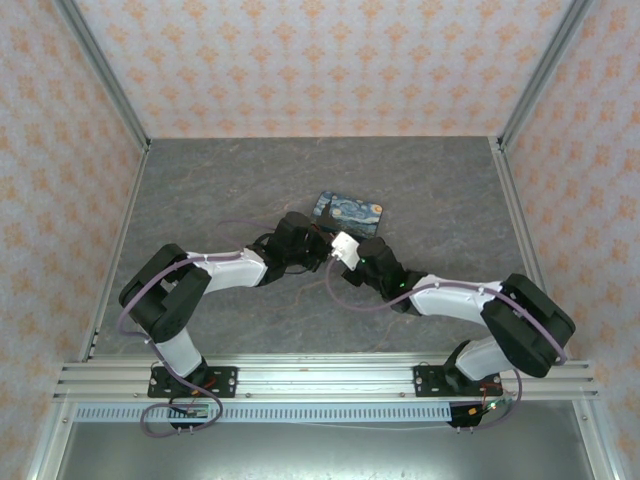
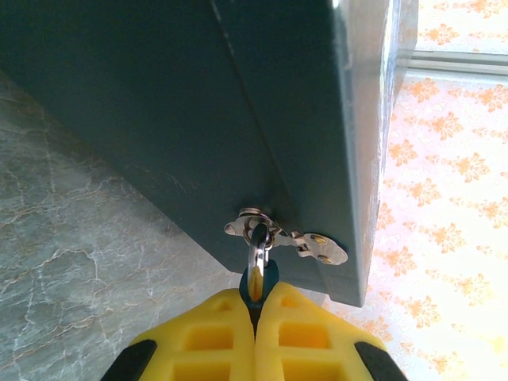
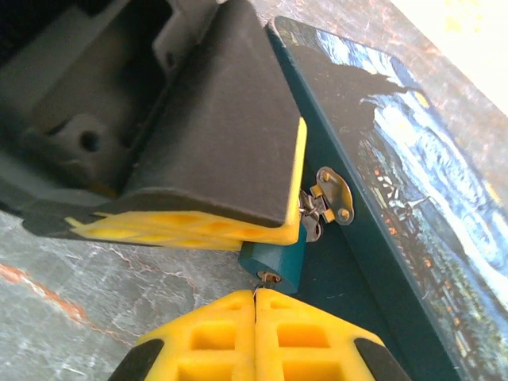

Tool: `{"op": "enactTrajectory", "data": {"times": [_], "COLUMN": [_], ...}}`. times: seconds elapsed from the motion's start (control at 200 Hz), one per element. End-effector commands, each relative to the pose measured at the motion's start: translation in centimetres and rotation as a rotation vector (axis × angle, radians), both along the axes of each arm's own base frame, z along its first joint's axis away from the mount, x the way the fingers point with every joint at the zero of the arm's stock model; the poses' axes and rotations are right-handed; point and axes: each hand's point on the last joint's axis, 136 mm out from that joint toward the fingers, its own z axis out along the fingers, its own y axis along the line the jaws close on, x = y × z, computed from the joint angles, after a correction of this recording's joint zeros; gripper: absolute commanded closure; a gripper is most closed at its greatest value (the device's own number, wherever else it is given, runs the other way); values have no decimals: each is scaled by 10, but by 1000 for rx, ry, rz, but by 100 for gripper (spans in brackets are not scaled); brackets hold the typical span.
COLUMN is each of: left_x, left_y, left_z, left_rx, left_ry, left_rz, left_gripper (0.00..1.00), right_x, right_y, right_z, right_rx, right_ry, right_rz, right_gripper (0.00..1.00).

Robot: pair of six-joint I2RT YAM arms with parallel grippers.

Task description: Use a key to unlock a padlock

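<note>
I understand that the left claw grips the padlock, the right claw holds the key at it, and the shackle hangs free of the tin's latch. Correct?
Not entirely. The shackle is not free: in the left wrist view it passes through the latch of the tin. The left claw does grip the padlock and the right claw holds the key at it.

Small teal padlock hanging at the starry-night tin's front hasp, silvery shackle looped through it, tiny golden key touching its underside
</note>
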Motion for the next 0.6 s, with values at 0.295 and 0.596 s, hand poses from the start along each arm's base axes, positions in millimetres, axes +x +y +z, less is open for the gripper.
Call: {"op": "enactTrajectory", "data": {"times": [0.295,0.596], "left_x": [-5,-5], "left_y": [-8,-7], "left_z": [-3,-6], "left_rx": [-19,-11], "left_ry": [2,5], "left_rz": [-23,-22], "left_gripper": [96,95], "right_x": [11,11], "right_y": [13,8], "right_z": [0,-8], "right_rx": [340,362], "right_ry": [181,201], "right_rz": [-90,-107], "right_gripper": [100,100]}}
